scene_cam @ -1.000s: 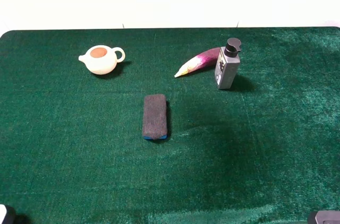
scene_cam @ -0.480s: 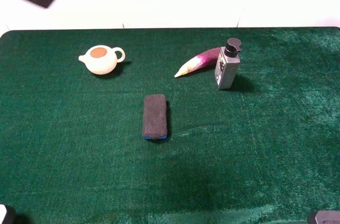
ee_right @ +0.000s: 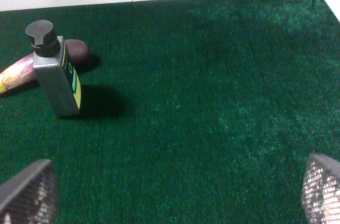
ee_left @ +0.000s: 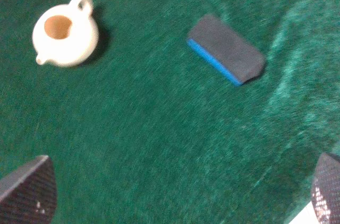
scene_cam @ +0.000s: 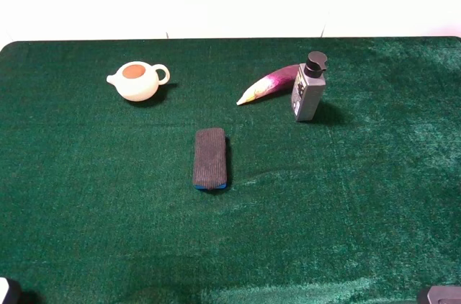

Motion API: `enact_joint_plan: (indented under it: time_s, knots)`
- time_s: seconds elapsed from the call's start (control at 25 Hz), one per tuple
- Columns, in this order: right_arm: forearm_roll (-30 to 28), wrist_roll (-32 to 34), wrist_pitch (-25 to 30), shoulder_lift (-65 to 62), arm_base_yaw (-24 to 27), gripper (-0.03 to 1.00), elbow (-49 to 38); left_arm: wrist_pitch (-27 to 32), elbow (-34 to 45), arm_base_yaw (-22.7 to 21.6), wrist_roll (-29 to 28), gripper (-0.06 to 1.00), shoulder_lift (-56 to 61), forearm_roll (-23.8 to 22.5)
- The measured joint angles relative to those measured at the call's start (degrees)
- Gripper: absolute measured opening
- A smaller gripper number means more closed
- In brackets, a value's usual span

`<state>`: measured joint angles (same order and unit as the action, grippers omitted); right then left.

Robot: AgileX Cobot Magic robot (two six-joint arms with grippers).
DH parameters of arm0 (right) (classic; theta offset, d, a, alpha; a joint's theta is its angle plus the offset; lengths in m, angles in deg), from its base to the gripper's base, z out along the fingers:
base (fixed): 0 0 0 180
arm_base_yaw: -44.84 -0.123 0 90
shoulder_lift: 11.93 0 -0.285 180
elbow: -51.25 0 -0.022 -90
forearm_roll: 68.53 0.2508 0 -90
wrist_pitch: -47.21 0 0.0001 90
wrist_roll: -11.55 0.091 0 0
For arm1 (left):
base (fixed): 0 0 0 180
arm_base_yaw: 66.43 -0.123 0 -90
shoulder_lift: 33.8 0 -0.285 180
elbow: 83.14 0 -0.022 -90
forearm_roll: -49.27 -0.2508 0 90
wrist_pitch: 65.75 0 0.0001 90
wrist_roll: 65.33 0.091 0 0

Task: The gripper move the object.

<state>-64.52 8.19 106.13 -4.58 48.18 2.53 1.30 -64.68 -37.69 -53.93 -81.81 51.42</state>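
The eggplant (scene_cam: 268,83) is seen lying toward the far edge of the green counter (scene_cam: 360,210), right of centre, its purple end tucked behind and apparently touching a grey pump bottle (scene_cam: 309,88) with a black cap. Both end effectors are held high near the near edge with fingers spread wide apart and nothing between them: the left end effector (ee_left: 180,192) is aimed toward the cream teapot (ee_left: 65,33) and dark blue-edged block (ee_left: 227,49), the right end effector (ee_right: 170,192) toward the bottle. A tipped bottle is judged the main risk, since the eggplant's thick end is crowded by it; the pale tip (scene_cam: 245,98) is left freer.
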Motion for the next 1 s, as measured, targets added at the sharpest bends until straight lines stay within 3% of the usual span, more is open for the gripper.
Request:
enact_joint_plan:
  time_s: [0.24, 0.64, 0.8, 1.0]
  knots:
    - [0.0, 0.0, 0.0, 0.0, 0.0, 0.69, 0.0, -0.23, 9.52, -11.04, -0.02, 0.97, 11.27, 0.0]
    - [0.0, 0.0, 0.0, 0.0, 0.0, 0.69, 0.0, -3.01, 21.18, -24.76, -0.02, 0.97, 27.78, 0.0]
    - [0.0, 0.0, 0.0, 0.0, 0.0, 0.69, 0.0, -3.06, 25.44, -27.64, -0.02, 0.97, 34.09, 0.39]
    - [0.0, 0.0, 0.0, 0.0, 0.0, 0.69, 0.0, -4.96, 29.58, -27.89, -0.02, 0.97, 40.17, 1.34]
